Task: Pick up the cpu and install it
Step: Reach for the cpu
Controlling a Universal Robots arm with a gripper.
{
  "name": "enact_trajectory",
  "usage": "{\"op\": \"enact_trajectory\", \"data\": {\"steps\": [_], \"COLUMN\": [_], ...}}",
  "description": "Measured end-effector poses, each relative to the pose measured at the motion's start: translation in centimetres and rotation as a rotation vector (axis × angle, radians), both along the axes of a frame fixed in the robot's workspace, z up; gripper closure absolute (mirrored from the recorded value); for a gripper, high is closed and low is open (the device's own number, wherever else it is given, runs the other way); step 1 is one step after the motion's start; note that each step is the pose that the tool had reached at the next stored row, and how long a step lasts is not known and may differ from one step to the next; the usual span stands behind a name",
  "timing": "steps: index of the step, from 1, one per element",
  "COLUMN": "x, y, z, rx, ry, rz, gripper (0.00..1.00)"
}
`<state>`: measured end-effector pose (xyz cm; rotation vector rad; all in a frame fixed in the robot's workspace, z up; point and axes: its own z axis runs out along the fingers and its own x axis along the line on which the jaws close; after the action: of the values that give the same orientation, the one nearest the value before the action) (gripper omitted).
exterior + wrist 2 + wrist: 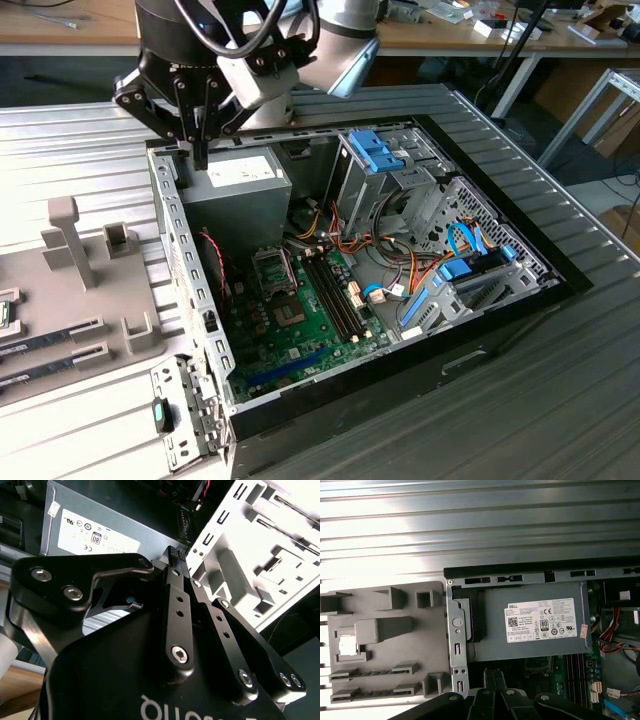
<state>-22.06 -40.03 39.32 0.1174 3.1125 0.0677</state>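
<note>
Above boxy grey power supply (240,195), black gripper (200,158), fingers (175,575) together

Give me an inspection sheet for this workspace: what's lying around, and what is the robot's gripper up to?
Surface: ribbed metal table bearing an open computer case and a grey tray.
Job's things: cpu, a pale square apparently lying in a tray pocket; socket on the green board inside the case.
Clutter: memory sticks in tray slots.
Gripper: gripper shut, nothing seen in it, above the case's edge by the power supply.
Cables: coloured wire bundles inside the case.
Surroundings: wooden benches behind.
</note>
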Motion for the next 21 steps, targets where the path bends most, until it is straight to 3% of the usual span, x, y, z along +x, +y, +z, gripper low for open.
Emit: {"op": "enact_trajectory", "data": {"steps": [21], "x": [-1.16], "y": [0.0], "z": [-0.01], "rx": [-0.0001], "ry": [0.0], "rz": [0.0], "gripper": [0.89]}}
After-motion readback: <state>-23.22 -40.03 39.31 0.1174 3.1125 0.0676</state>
